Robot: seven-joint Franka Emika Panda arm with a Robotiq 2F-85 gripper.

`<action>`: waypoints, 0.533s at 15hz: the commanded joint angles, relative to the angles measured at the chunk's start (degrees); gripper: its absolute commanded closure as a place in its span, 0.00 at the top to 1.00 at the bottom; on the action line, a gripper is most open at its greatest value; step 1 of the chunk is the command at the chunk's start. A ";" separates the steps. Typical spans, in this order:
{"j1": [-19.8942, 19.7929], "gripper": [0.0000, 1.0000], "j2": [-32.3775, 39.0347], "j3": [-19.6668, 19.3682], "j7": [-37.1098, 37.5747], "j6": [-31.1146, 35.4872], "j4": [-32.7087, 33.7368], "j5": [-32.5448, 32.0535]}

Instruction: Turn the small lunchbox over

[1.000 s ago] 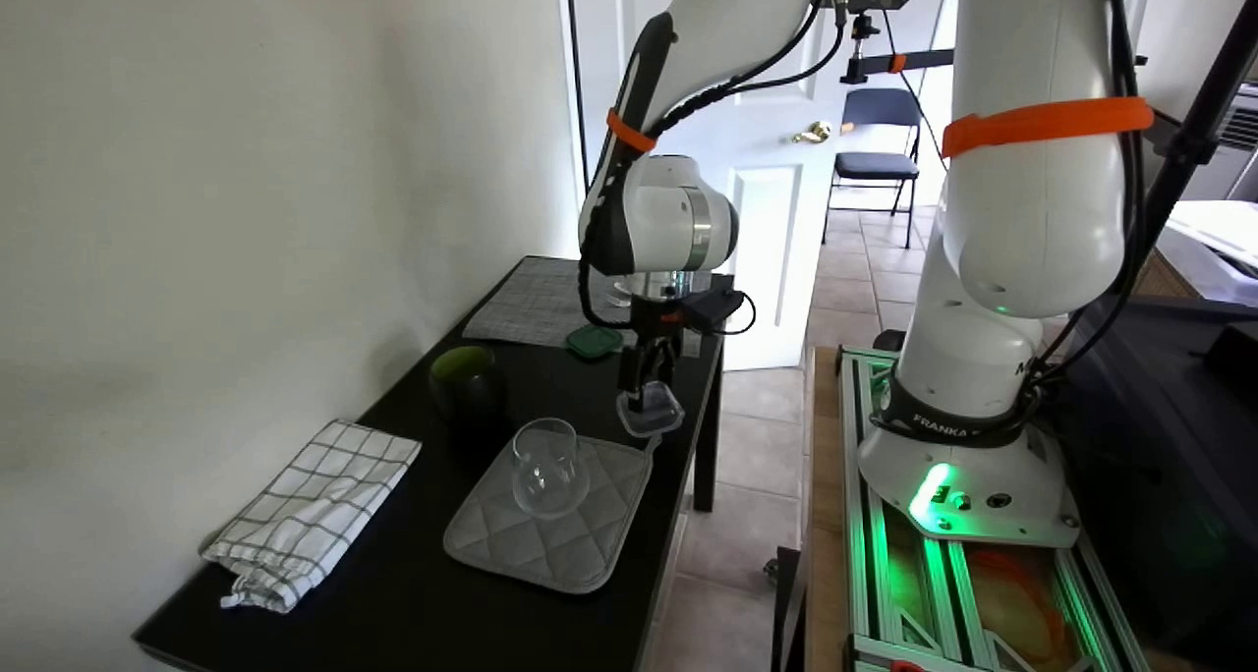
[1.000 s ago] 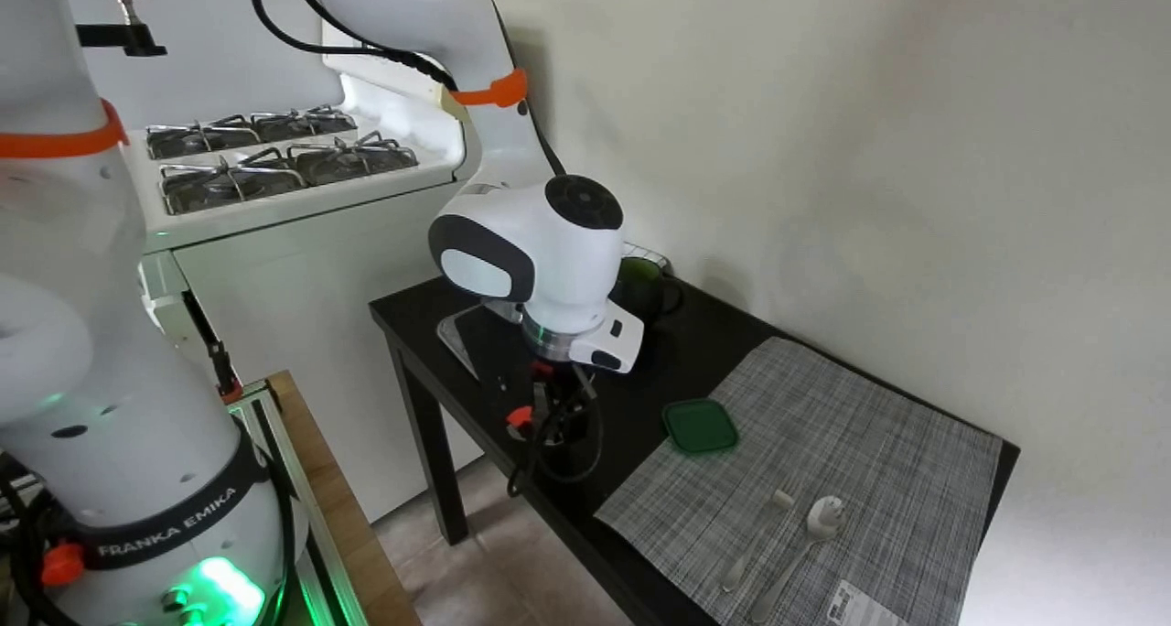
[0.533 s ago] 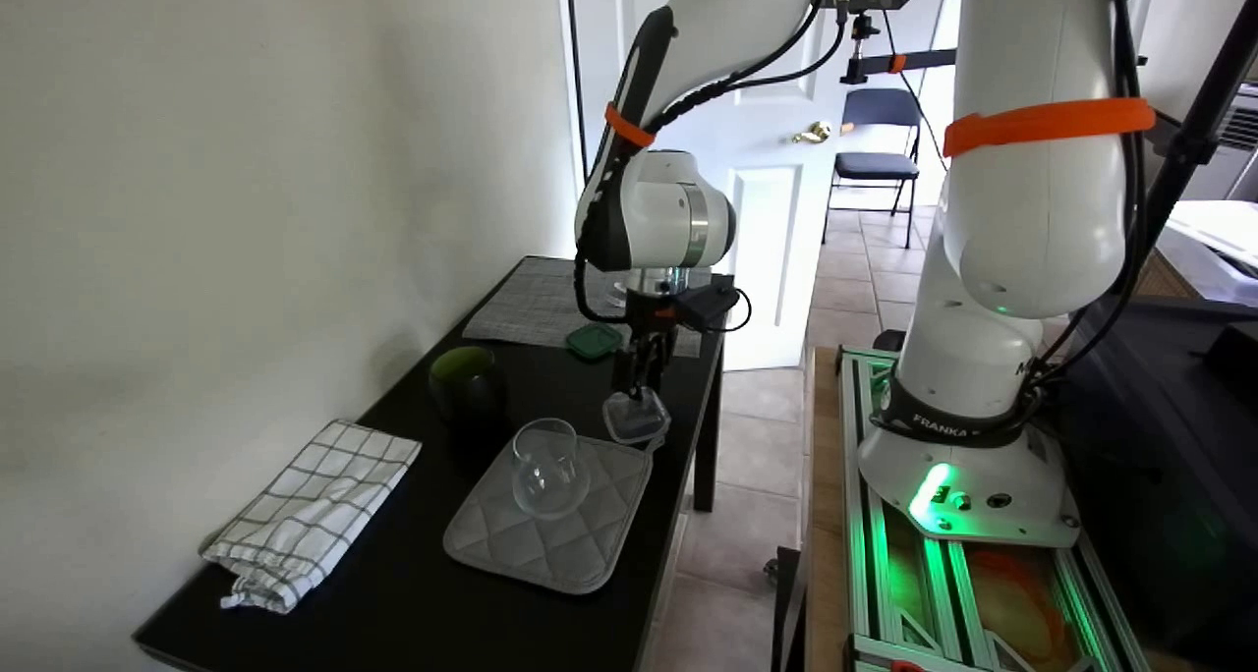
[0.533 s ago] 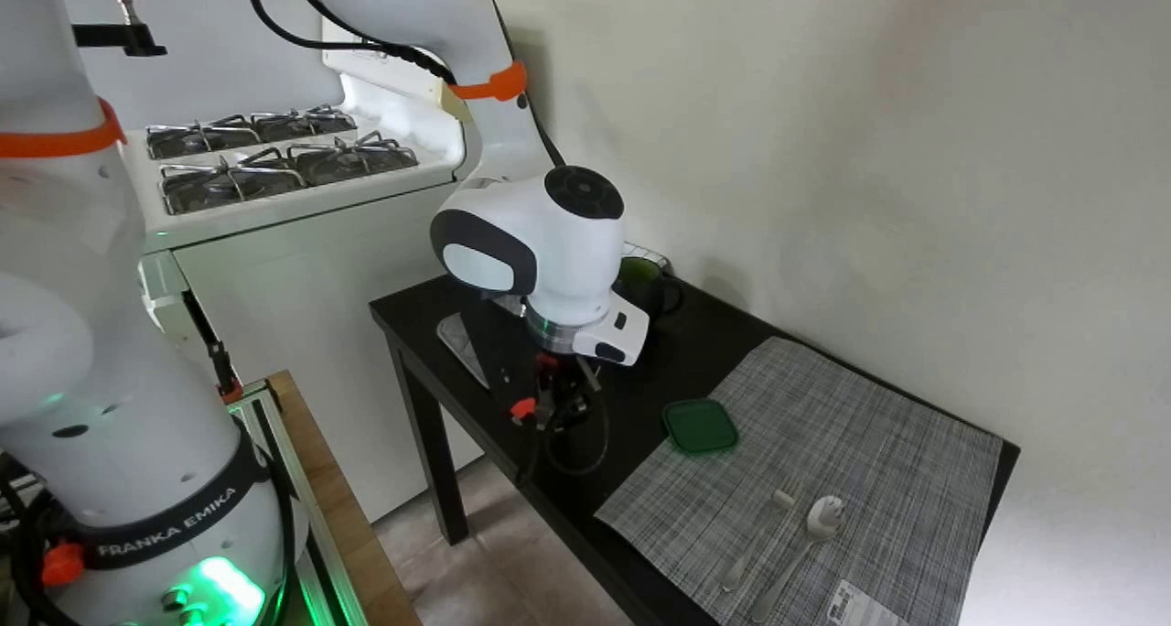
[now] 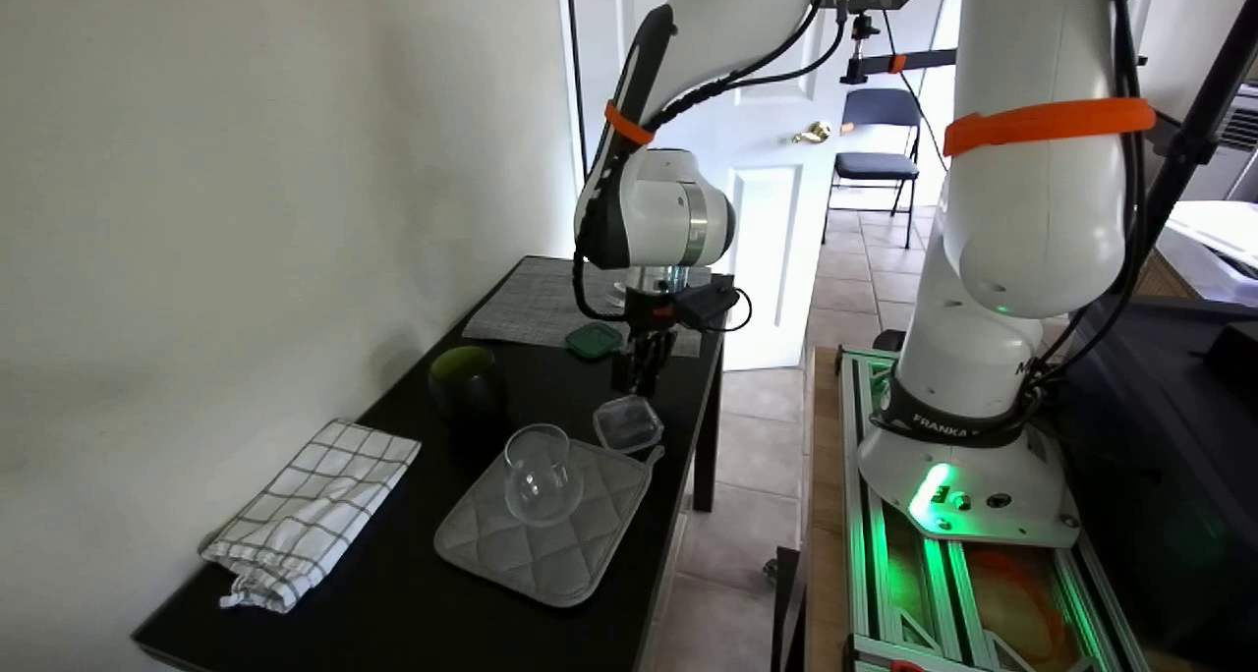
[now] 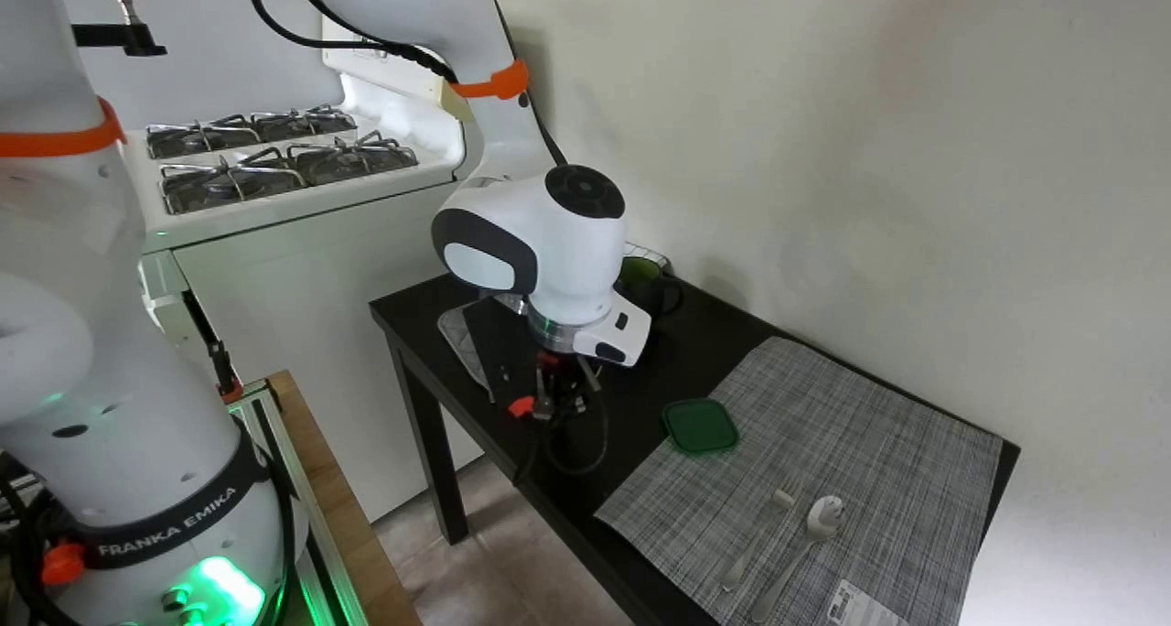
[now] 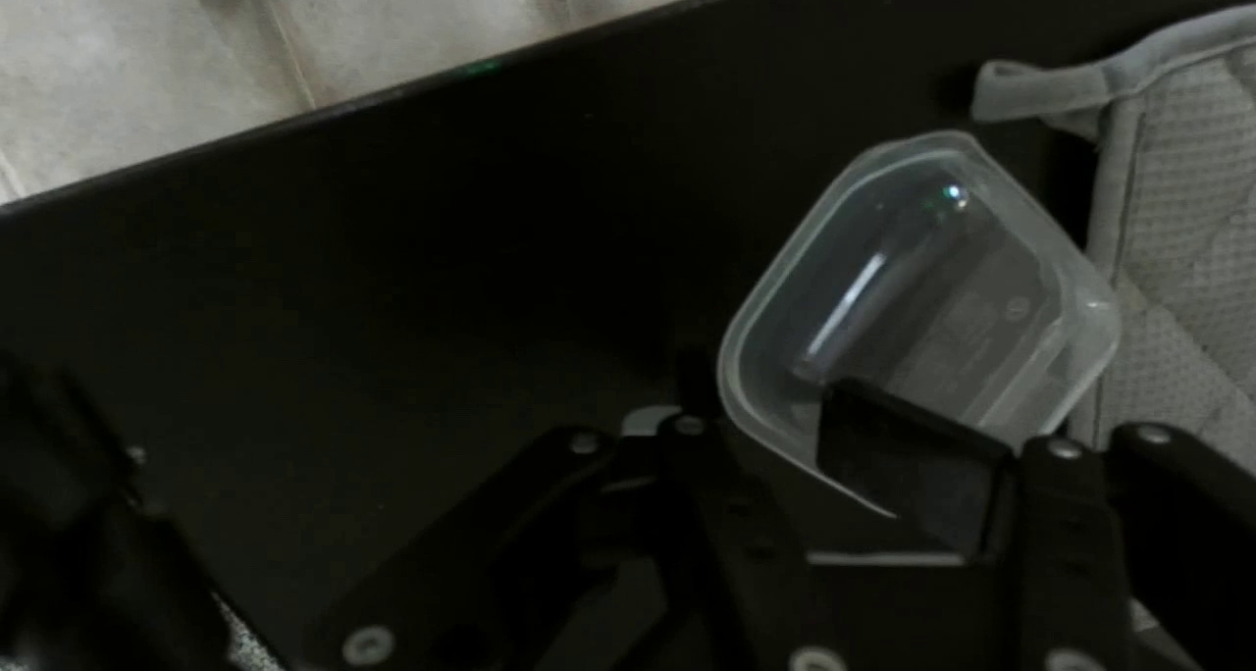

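Clear and round-cornered, the small lunchbox [image 7: 922, 308] lies on the table [image 7: 392, 288] just beside the gray potholder [image 7: 1192, 190].

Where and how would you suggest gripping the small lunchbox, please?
I'd pinch the small lunchbox from above at the rim nearest the gripper: that edge shows between the open jaws in the wrist view, whereas the opposite side faces the pot holder, probably leaving less finger room.
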 commanded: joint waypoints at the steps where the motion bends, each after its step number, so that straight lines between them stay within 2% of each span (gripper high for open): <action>1: -0.06 0.65 -1.08 -0.01 2.43 -0.52 0.23 1.71; 5: -0.76 0.95 -0.35 -1.58 8.39 -1.48 2.07 0.71; 6: -0.78 0.99 0.08 -2.20 10.44 -2.15 2.76 -0.31; 8: -0.87 1.00 0.69 -3.17 13.67 -4.51 4.28 -1.90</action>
